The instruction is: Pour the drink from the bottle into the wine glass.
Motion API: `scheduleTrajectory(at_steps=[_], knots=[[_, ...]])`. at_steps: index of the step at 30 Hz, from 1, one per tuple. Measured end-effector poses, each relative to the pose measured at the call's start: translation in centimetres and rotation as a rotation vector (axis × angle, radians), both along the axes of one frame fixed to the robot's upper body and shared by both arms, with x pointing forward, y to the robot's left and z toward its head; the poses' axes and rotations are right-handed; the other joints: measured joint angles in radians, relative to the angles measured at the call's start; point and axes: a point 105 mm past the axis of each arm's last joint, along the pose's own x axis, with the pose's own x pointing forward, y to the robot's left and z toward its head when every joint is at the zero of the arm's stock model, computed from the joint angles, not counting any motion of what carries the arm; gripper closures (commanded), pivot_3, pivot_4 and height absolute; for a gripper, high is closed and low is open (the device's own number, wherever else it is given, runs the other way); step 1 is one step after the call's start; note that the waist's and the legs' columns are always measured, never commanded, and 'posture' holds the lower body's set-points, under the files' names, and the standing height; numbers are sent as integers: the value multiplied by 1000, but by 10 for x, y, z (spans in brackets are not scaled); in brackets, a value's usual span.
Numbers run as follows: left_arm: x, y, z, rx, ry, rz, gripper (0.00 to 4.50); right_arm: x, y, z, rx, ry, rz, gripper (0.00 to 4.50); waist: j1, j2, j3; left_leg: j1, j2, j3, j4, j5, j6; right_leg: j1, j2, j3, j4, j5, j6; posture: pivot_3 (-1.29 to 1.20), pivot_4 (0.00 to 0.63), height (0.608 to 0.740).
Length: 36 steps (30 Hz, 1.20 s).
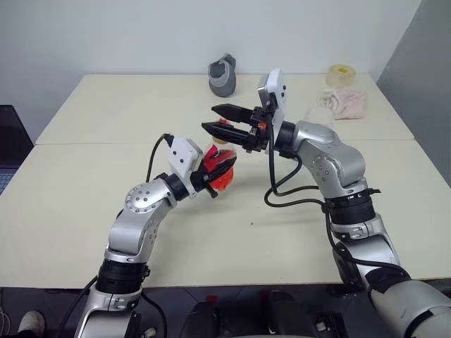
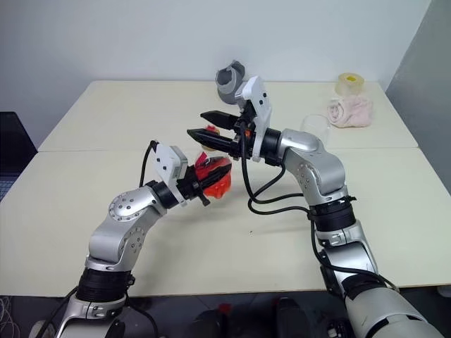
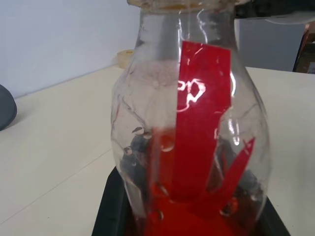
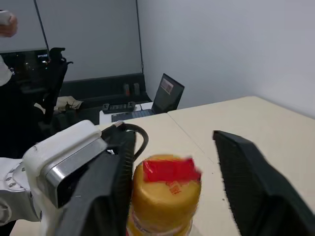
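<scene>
A pale cream surface (image 1: pixel 84 211) made of joined tabletops stands against a white wall. Above its middle, the robot's left gripper (image 1: pixel 220 169) holds the bottle (image 1: pixel 220 172) off the surface, its black fingers closed tight around the rounded clear body. The bottle stands roughly upright. The drink (image 3: pixel 197 216), a translucent red-orange liquid, sits in the lower part of the bottle, and a red label band (image 3: pixel 202 128) runs up its side.

The right gripper (image 1: pixel 220 120) reaches in from the robot's right, pointing across toward the left, just above the left gripper. Its two fingers sit on either side of the yellowish cap (image 4: pixel 165 196) at the bottle's top. In the right wrist view one finger (image 4: pixel 110 196) lies against or very close to the cap, while the other finger (image 4: pixel 251 182) stands apart with a clear gap, so these fingers are partly open and not gripping the cap.

The wine glass (image 1: pixel 318 116) is clear and hard to make out; it stands toward the far right part of the surface, behind the right arm. Near the far right corner lie a pink cloth (image 1: pixel 345 103) and a yellowish roll of tape (image 1: pixel 341 75). A grey object (image 1: pixel 223 76) sits at the middle of the far edge. An open laptop (image 4: pixel 167 93) is on another table beyond the left edge.
</scene>
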Motion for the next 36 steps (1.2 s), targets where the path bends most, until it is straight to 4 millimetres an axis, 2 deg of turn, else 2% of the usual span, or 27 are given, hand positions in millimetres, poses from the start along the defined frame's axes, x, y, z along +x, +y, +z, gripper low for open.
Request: scheduleTrajectory(at_steps=[1,2,13,17,18,20,22,26,28,36], knots=[[0,0,-1,1,2,1,3546,-1,0,0,-3,9,8,3213,0,0,0,0,0,0,0,0,0,0,0,0,0,0,0,0,150,740],[1,0,-1,1,5,0,3546,-2,-1,-1,-9,20,12,3320,0,0,0,0,0,0,0,0,0,0,0,0,0,0,0,0,150,740],[0,-6,-3,11,10,-30,3546,-4,-9,-2,-34,60,7,3316,0,0,0,0,0,0,0,0,0,0,0,0,0,0,0,0,150,740],[-8,-8,1,16,-17,-49,3546,-14,-14,4,-50,32,24,3316,0,0,0,0,1,0,0,0,0,0,0,0,-1,0,0,0,150,740],[-13,-7,0,16,-17,-53,3546,-16,-19,6,-52,22,15,3316,0,0,0,0,1,0,0,0,0,0,-1,0,-1,0,0,0,150,740],[-18,8,-14,31,33,-12,3546,-14,-42,7,-54,16,-61,3316,2,0,0,0,1,-1,0,0,0,0,-2,0,-1,0,0,0,150,740],[-20,18,-24,36,76,20,3546,-14,-56,4,-51,28,-121,3316,3,0,0,0,1,-1,0,0,0,0,-2,0,0,0,0,0,150,740],[-28,17,-23,30,77,8,3546,-27,-61,-12,-62,49,-155,3316,6,0,0,0,0,-1,0,0,0,0,0,-1,0,0,0,0,150,740],[-29,15,-19,21,69,1,3546,-29,-71,-26,-85,44,-223,3316,10,0,0,0,0,-1,0,0,0,1,0,-1,-1,0,0,0,150,740],[-23,6,-4,-11,29,-5,3546,-11,-119,-117,-193,56,-680,3316,21,-1,0,1,-1,2,0,0,0,1,1,1,0,0,1,0,150,740]])
